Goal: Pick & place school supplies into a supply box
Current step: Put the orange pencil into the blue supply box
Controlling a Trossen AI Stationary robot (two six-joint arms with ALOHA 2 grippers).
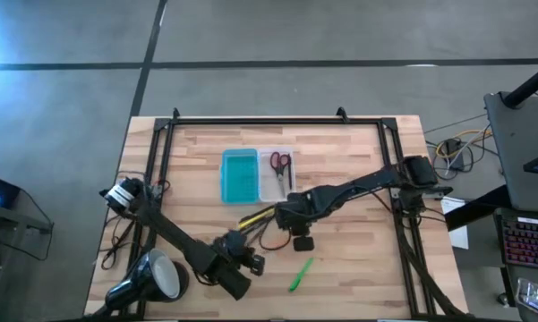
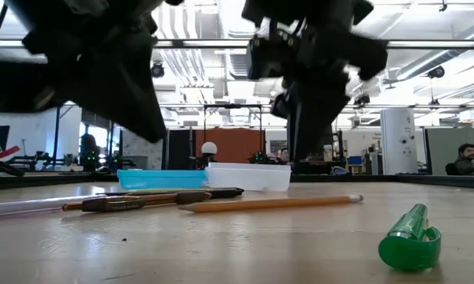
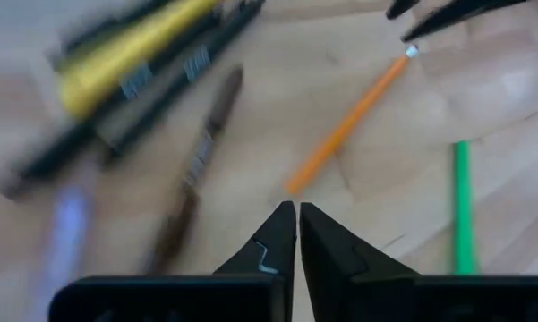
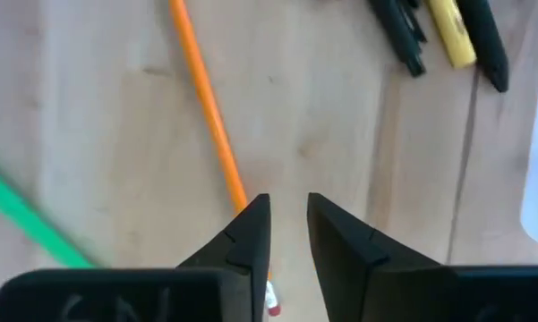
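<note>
The supply box lies open near the far middle of the table, turquoise half (image 1: 240, 175) beside clear half (image 1: 270, 182). The red-handled scissors (image 1: 280, 165) rest in the clear half. Dark pens and a yellow one (image 1: 256, 217) lie flat on the wood, as do the orange pencil (image 4: 210, 116) and the green marker (image 1: 301, 274). My right gripper (image 4: 288, 211) hovers over the pencil's eraser end (image 4: 270, 309), its fingers a narrow gap apart; the pencil passes under one finger. My left gripper (image 3: 297, 211), shut, hangs over bare wood close to the pencil's tip (image 3: 291, 186).
A black-and-white desk lamp (image 1: 152, 279) stands at the near left corner beside the left arm. A black frame (image 1: 277, 119) runs along the table's far and side edges. In the low view the pens (image 2: 142, 200), pencil (image 2: 276, 203) and marker (image 2: 410, 238) lie in front of the box (image 2: 205, 177).
</note>
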